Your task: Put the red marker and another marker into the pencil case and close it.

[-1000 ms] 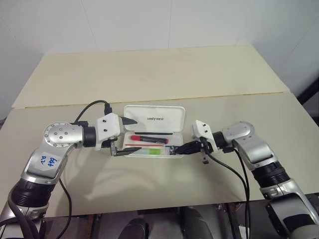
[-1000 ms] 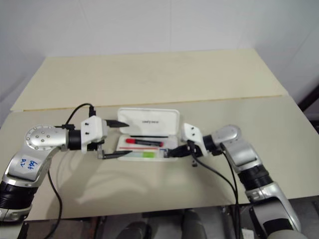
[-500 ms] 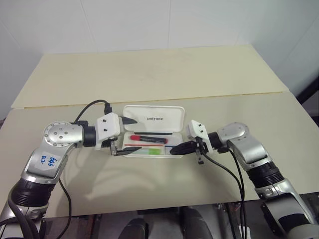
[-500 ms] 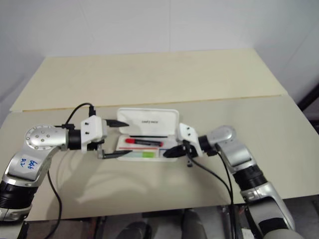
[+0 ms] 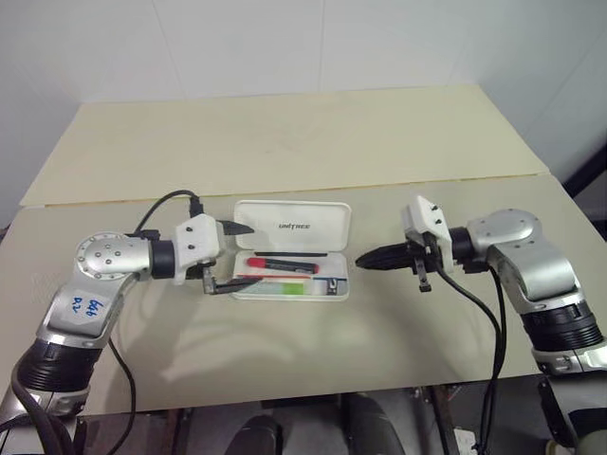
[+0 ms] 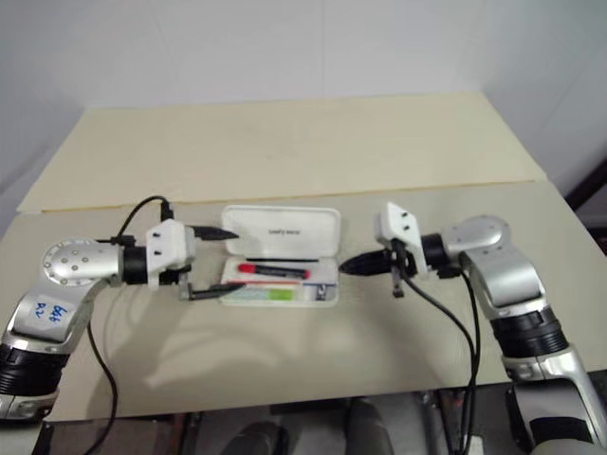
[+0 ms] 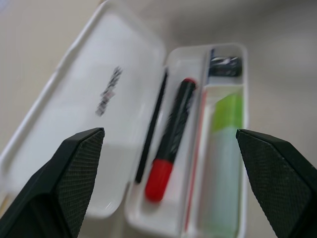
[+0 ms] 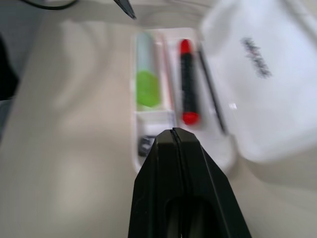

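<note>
i see the pencil case [image 5: 290, 249] open on the table [image 5: 285, 142], lid up. the red marker [image 5: 281, 263] and green highlighter [image 5: 285, 286] lie inside it. left gripper [image 5: 230, 257] at its left end, jaws apart, empty. right gripper [image 5: 368, 260] just right of it, jaws together, empty.

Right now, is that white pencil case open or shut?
Open: the pencil case has its lid folded back, with the red marker and green highlighter lying inside.
</note>
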You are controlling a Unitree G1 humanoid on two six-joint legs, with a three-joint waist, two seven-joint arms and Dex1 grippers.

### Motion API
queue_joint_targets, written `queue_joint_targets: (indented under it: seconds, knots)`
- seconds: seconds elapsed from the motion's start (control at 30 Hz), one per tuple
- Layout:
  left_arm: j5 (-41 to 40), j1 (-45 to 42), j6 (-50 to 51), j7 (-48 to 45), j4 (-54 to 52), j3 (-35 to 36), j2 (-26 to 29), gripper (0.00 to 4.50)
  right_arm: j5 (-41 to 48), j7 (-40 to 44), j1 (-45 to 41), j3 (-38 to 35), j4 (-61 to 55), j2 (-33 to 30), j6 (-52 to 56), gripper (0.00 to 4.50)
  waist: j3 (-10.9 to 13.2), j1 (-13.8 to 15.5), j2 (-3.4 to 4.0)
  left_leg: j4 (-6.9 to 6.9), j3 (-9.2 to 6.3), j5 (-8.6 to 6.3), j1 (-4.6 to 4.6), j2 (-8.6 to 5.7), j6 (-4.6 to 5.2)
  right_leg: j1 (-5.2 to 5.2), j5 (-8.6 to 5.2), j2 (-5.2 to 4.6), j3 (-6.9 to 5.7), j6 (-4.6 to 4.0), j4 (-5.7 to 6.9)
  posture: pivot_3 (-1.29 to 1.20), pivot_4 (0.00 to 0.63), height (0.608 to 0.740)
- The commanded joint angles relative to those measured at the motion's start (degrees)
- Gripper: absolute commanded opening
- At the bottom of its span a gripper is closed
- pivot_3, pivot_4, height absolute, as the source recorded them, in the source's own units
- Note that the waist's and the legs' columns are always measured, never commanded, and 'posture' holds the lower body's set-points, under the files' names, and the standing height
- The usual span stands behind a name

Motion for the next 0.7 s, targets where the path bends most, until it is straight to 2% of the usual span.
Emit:
queue_joint_targets:
  seconds: [0.03, 0.33, 0.5, 0.6, 0.7]
  knots:
    - [-0.58, -0.10, -3.25, -0.17, 1.74, 2.71, 0.29, 4.50, -0.10, -1.84, -1.47, -2.54, 1.67, -0.70, -2.32, 0.02, 0.00, 0.01, 0.00, 0.00, 0.01, 0.00, 0.00, -0.01, 0.00, 0.00, 0.01, -0.01, 0.00, 0.01, -0.01, 0.00, 0.150, 0.740]
    - [-0.98, -0.60, -6.58, -0.16, 6.30, 5.37, 1.03, 4.50, -0.58, -3.60, -2.20, -1.83, 1.90, -0.65, -2.98, 0.02, 0.00, -0.04, 0.00, -0.02, 0.00, -0.01, -0.05, -0.01, 0.02, -0.05, 0.01, -0.01, -0.01, 0.01, -0.04, 0.00, 0.150, 0.740]
    - [-0.55, -1.31, -6.58, 1.32, 7.24, 6.39, 0.70, 4.50, 0.75, -6.75, -4.88, -3.64, 4.42, 2.16, -4.38, 0.02, 0.00, -0.06, 0.00, 0.00, 0.00, -0.01, -0.05, 0.00, 0.02, -0.05, 0.02, -0.01, -0.01, 0.01, -0.02, 0.00, 0.150, 0.740]
    - [-0.86, -0.85, -6.34, 2.05, 7.07, 7.00, 0.65, 4.50, 2.35, -7.23, -5.54, -4.41, 4.12, 3.68, -3.45, 0.64, 0.00, -0.04, 0.00, -0.01, -0.01, -0.01, -0.05, 0.00, 0.02, -0.05, 0.02, -0.01, -0.01, 0.01, -0.02, 0.00, 0.150, 0.740]
    - [-0.96, -0.61, -6.40, 2.22, 7.77, 7.67, 0.85, 4.50, 3.98, -6.65, -5.83, -4.97, 3.12, 4.56, -3.77, 1.65, 0.00, -0.05, 0.00, -0.02, -0.02, -0.02, -0.08, 0.00, 0.03, -0.07, 0.02, -0.01, -0.02, 0.01, -0.04, 0.00, 0.150, 0.740]
